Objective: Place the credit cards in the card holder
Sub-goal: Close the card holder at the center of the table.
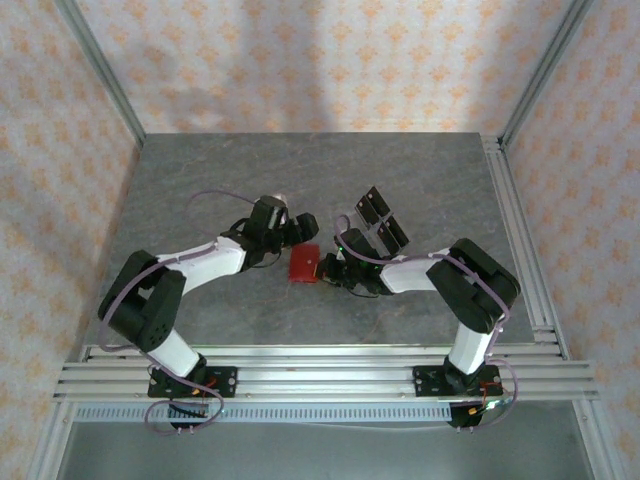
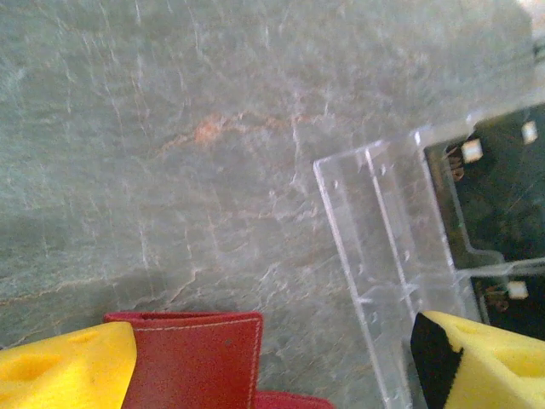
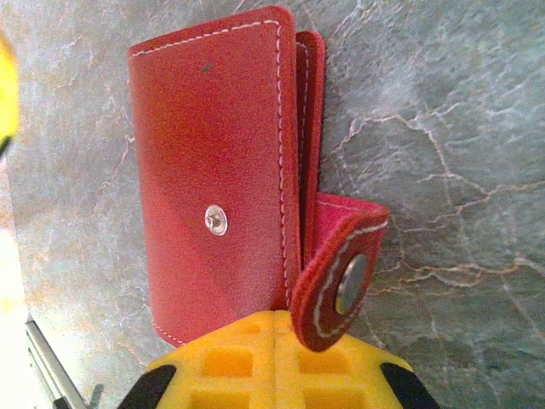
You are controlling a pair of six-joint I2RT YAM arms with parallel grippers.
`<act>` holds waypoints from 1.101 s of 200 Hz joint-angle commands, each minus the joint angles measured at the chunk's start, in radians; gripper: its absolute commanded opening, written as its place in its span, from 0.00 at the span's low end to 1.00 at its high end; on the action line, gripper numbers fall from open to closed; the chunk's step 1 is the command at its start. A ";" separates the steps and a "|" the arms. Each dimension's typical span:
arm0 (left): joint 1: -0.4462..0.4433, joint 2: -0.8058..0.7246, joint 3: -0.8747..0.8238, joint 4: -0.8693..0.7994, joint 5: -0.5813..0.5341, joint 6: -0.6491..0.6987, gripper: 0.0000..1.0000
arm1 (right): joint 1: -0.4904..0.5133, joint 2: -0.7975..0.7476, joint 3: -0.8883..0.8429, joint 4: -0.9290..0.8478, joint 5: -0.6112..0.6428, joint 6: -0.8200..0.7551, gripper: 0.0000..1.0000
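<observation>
Right claw (image 3: 274, 348) at card holder (image 3: 213, 162) edge

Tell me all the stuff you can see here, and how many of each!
red stitched folding wallet: one, red with white stitching and a silver snap, lying on the table between the two arms.
clear acrylic stand: one, see-through with black strips, beyond the wallet, to the right.
grey stone-patterned table: one, grey, under everything.
left arm's foam fingers: two, yellow, spread wide apart, one at the wallet's corner.
right arm's foam fingers: two, yellow, pressed together at the wallet's edge.
</observation>
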 commanded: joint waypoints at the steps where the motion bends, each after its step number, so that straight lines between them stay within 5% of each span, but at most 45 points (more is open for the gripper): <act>1: -0.001 0.004 0.036 0.010 0.103 0.076 0.86 | 0.001 0.027 -0.010 -0.041 0.031 -0.001 0.00; 80: -0.003 0.053 0.023 0.041 0.112 0.070 0.84 | 0.001 0.032 0.000 -0.051 0.031 -0.003 0.00; 118: -0.008 -0.002 0.076 -0.195 -0.167 0.197 0.83 | 0.001 0.039 0.005 -0.061 0.027 -0.006 0.00; 153: -0.010 0.024 0.161 -0.386 -0.275 0.321 0.81 | 0.002 0.044 0.010 -0.066 0.025 -0.008 0.00; 220: -0.015 0.068 0.169 -0.418 -0.233 0.407 0.79 | 0.001 0.044 0.016 -0.076 0.024 -0.011 0.00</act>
